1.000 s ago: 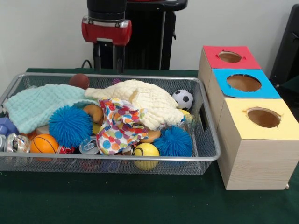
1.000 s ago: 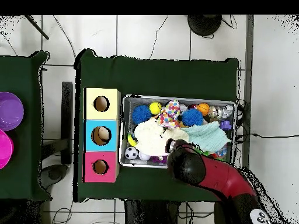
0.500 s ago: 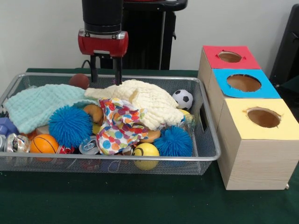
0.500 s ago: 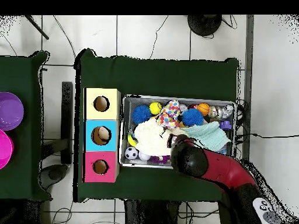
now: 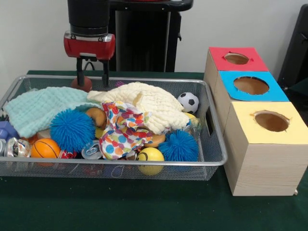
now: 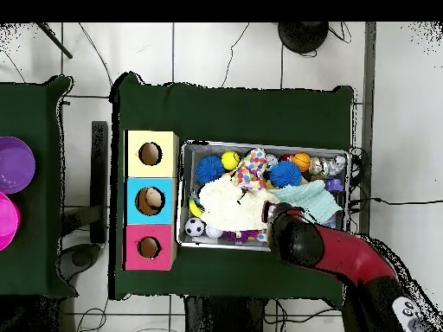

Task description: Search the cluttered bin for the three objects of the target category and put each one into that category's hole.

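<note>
Bin on the table holds two blue spiky balls, one soccer ball, one yellow ball, one mini basketball and one brown ball. Claw hangs open and empty at the bin's far left, left finger in front of the brown ball. Three coloured boxes stand right.

Showing a shiny wire-mesh metal bin, fluffy waffle-weave cloths, matt pale wooden boxes, spiky rubbery balls.
</note>
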`<state>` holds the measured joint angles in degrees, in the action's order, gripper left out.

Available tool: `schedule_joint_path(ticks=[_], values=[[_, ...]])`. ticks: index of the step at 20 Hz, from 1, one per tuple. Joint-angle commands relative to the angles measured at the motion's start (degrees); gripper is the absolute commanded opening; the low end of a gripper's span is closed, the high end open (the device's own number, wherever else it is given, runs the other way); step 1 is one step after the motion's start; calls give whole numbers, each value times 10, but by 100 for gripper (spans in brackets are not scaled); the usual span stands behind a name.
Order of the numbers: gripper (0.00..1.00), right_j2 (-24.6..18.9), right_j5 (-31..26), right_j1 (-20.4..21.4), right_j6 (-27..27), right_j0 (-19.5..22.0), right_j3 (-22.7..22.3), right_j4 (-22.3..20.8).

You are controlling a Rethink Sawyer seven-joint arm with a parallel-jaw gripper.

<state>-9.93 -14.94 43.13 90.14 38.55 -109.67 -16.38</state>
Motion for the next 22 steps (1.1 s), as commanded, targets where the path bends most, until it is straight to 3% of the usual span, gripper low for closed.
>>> schedule_joint_path(ticks=[1,6,12,16,22], values=[[100,-51,28,-21,2,13,30,-46],[100,-41,46,-32,16,12,25,-64],[100,-45,83,-82,19,32,19,-95],[100,-6,125,-80,40,13,11,-120],[100,25,189,-127,44,13,45,-155]])
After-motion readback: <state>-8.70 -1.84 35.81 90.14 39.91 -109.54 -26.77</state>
